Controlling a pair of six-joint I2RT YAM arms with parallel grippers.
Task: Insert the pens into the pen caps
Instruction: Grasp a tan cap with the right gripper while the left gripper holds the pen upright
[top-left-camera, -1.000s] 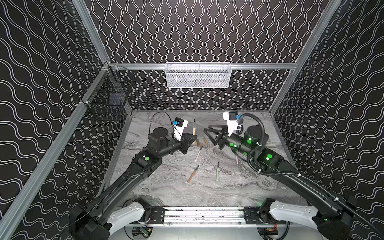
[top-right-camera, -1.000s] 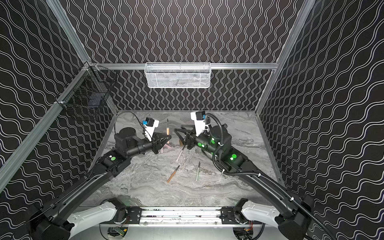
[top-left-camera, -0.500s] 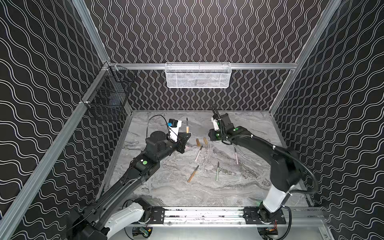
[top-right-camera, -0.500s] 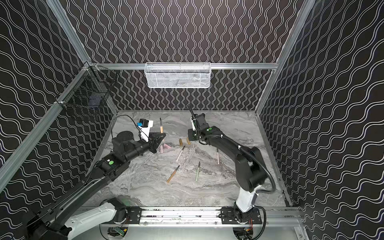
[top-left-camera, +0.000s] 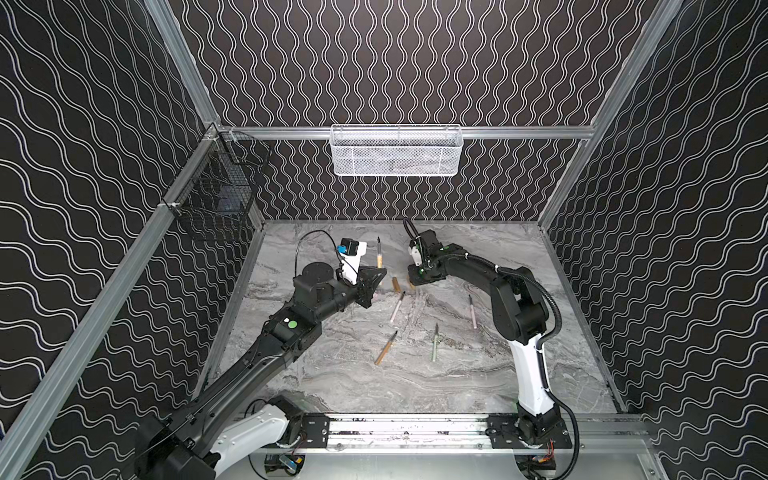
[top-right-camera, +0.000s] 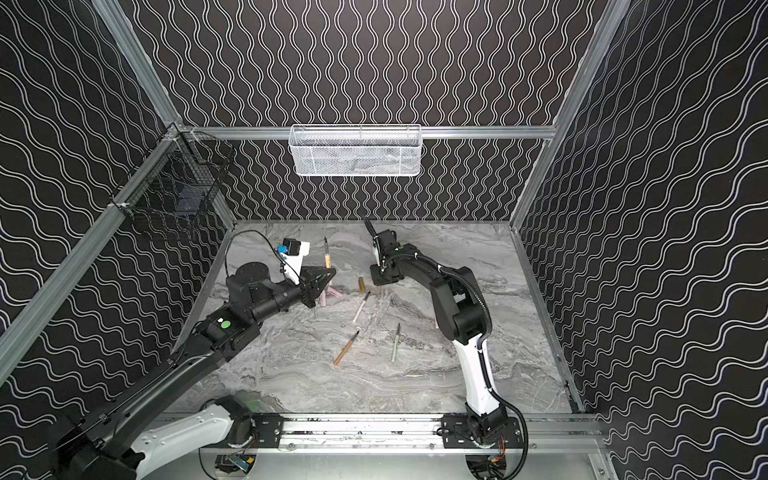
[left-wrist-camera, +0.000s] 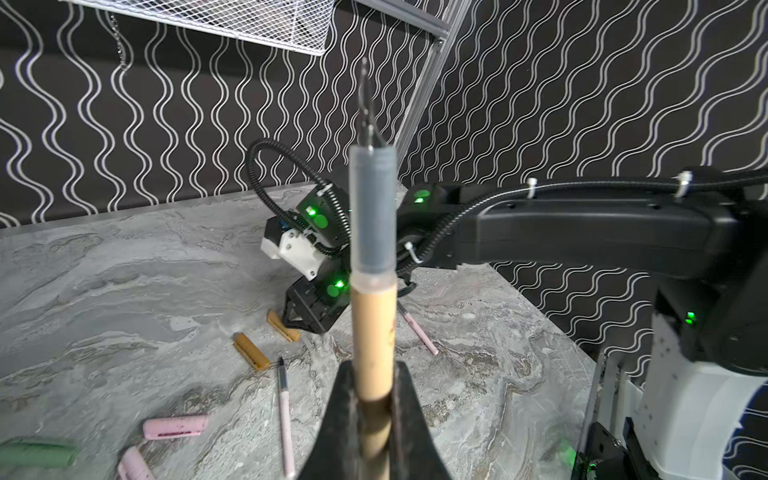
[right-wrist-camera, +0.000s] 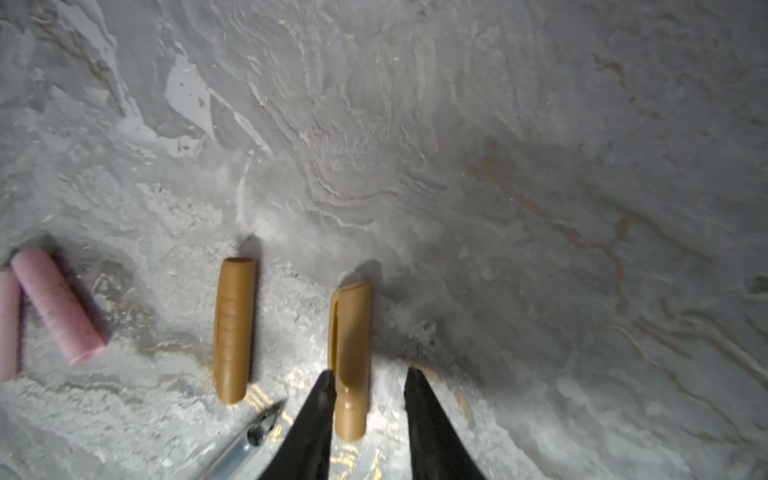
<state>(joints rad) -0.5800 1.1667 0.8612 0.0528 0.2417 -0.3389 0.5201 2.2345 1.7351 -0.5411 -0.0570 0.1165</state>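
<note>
My left gripper (left-wrist-camera: 374, 386) is shut on a tan-orange pen (left-wrist-camera: 372, 291), held upright with its dark tip up; both top views show this pen (top-left-camera: 379, 255) (top-right-camera: 327, 255). My right gripper (right-wrist-camera: 368, 374) is down at the table, open, its jaws either side of a tan-orange pen cap (right-wrist-camera: 351, 353); one finger touches it, a gap shows at the other. A second tan cap (right-wrist-camera: 234, 328) (top-left-camera: 396, 284) lies beside it. Pink caps (right-wrist-camera: 58, 305) and a green cap (left-wrist-camera: 37, 453) lie to the left. On the table lie a pink pen (top-left-camera: 397, 307), a tan pen (top-left-camera: 385, 348), a green pen (top-left-camera: 434, 343) and another pink pen (top-left-camera: 472, 311).
A white mesh basket (top-left-camera: 395, 151) hangs on the back wall and a black wire basket (top-left-camera: 216, 195) on the left wall. The right arm's elbow (top-left-camera: 515, 307) stands over the right side of the marble table (top-left-camera: 332, 374). A metal rail (top-left-camera: 415, 428) runs along the front.
The right arm swung from a raised pose down to the tan cap on the table. The left gripper barely moved, with the pen still upright.
</note>
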